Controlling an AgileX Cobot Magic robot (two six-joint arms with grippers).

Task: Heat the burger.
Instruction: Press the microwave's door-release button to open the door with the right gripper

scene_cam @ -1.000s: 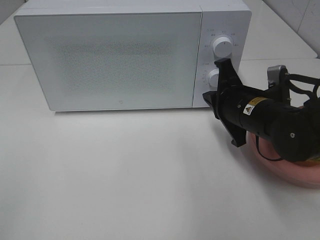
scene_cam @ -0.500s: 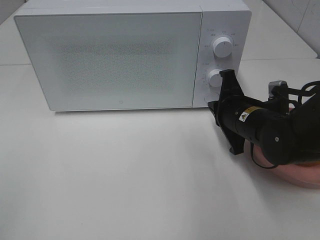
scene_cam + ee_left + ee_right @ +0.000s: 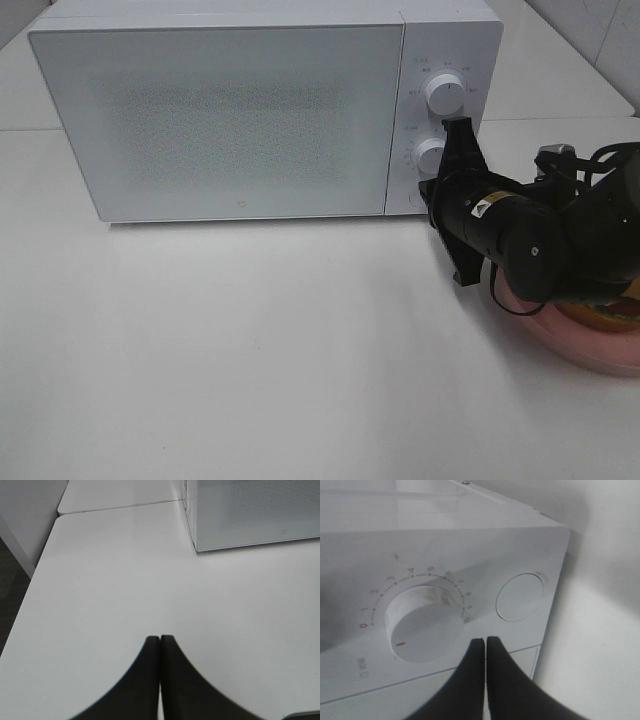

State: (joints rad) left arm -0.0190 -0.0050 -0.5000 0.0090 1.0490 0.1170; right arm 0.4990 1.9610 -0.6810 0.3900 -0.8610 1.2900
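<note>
Only a sliver of the burger (image 3: 612, 312) shows, lying on the pink plate (image 3: 585, 350) at the right edge behind my right arm. The white microwave (image 3: 230, 120) stands at the back with its door closed. My right gripper (image 3: 436, 188) is shut and empty. Its tips sit just in front of the control panel, between the lower dial (image 3: 422, 627) and the round button (image 3: 520, 596); I cannot tell whether they touch it. My left gripper (image 3: 160, 640) is shut and empty, hovering over bare table (image 3: 100, 580) to the left of the microwave.
The upper dial (image 3: 445, 90) and lower dial (image 3: 430, 157) sit on the microwave's right panel. The lower dial's red mark points low, near the 0 end of its scale. The table's left edge (image 3: 30, 580) lies close to my left gripper.
My right gripper dipped down and away from the panel, then came back up to the lower dial. The arm rolled, and a bit of the burger now shows behind it.
</note>
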